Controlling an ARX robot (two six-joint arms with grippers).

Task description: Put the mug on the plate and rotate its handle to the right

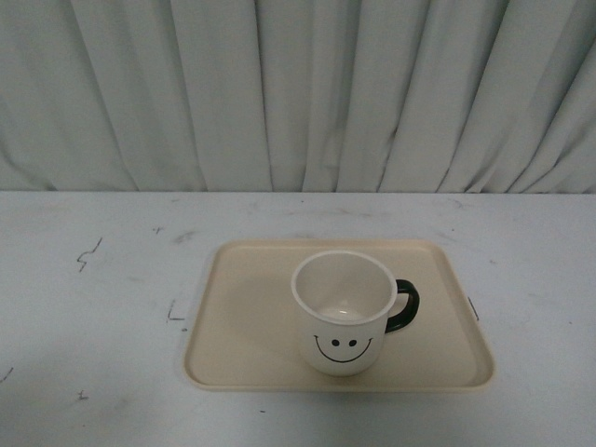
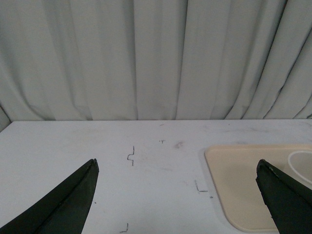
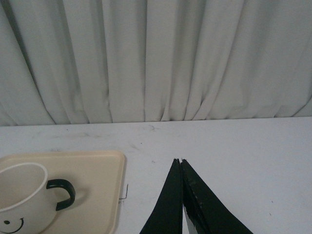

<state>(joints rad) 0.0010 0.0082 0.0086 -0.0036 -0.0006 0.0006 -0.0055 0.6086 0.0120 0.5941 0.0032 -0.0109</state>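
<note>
Two tools: left (image 2: 178,195) wide, right (image 3: 181,163) pinched empty.

Setting. A pale grey-white curtain (image 1: 298,93) in vertical folds hangs behind the worktop (image 1: 93,326) and fills the upper part of every view. The worktop is white, matt and scuffed, with small dark pen-like marks (image 1: 88,253) scattered on it near the curtain. Lighting is soft and even.

You see a cream-white mug (image 1: 342,312) standing upright on a beige plate (image 1: 244,317) on a white table (image 1: 93,307). Its black handle (image 1: 404,305) points right, and its smiley face looks toward you.
</note>
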